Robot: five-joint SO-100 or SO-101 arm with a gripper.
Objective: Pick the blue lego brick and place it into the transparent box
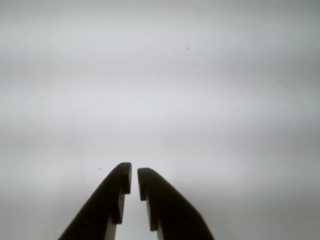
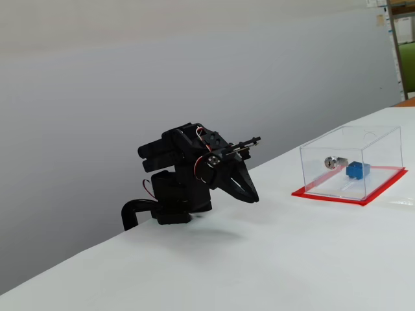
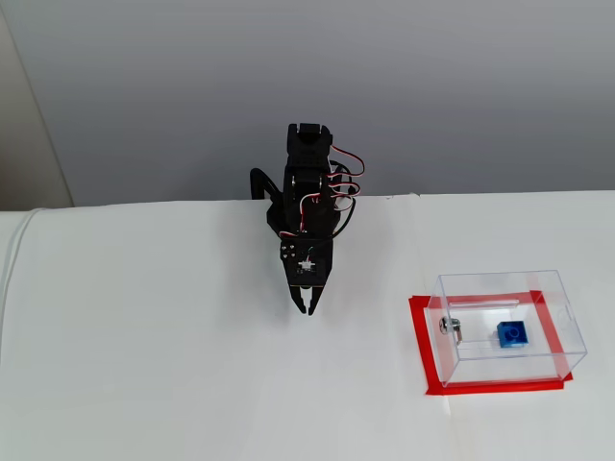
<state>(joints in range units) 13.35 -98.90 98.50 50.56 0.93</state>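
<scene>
The blue lego brick point(image 2: 358, 170) lies inside the transparent box point(image 2: 384, 141) on its red base, next to a small silver metal piece point(image 2: 332, 162). In the other fixed view the brick point(image 3: 511, 334) sits right of centre in the box point(image 3: 500, 286). My gripper point(image 3: 307, 309) hangs tips-down just above the white table, well to the left of the box, folded back near the arm's base. In the wrist view the gripper point(image 1: 134, 172) has its dark fingers nearly together with only a thin slit between them, and nothing is held. It also shows in a fixed view point(image 2: 254, 197).
The white table point(image 3: 144, 365) spreads around the arm, with a grey wall point(image 3: 480, 96) behind it. A red tape border point(image 3: 420, 346) rims the box's base. Shelving point(image 2: 402, 45) stands at the far right.
</scene>
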